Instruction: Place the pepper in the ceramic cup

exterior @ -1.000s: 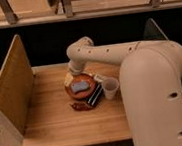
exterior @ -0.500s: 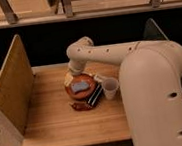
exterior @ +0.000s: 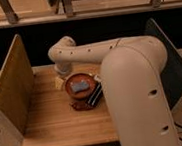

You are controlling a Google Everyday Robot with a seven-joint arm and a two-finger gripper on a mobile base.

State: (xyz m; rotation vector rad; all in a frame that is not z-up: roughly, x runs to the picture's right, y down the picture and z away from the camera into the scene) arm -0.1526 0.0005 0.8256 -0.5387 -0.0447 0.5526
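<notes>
The pepper (exterior: 80, 105) is a small dark reddish-brown lump on the wooden table (exterior: 50, 118), just in front of the round red-brown bowl (exterior: 79, 84). A black striped block (exterior: 94, 95) lies to the right of the pepper, against the bowl. The ceramic cup is hidden behind my arm's large pale body (exterior: 137, 91). My arm reaches over from the right, bends at the elbow (exterior: 64, 50) and comes down behind the bowl's left side. The gripper (exterior: 60, 77) hangs well above the table there, behind and left of the bowl, apart from the pepper.
The bowl holds a grey-blue item (exterior: 79, 86). A tall wooden panel (exterior: 11, 88) stands along the table's left side and a dark panel (exterior: 171, 62) along its right. A dark gap and railing run behind the table.
My arm has swung left: the elbow sits further left and the arm's body now covers the cup that showed right of the bowl. Pepper, block and bowl have not moved.
</notes>
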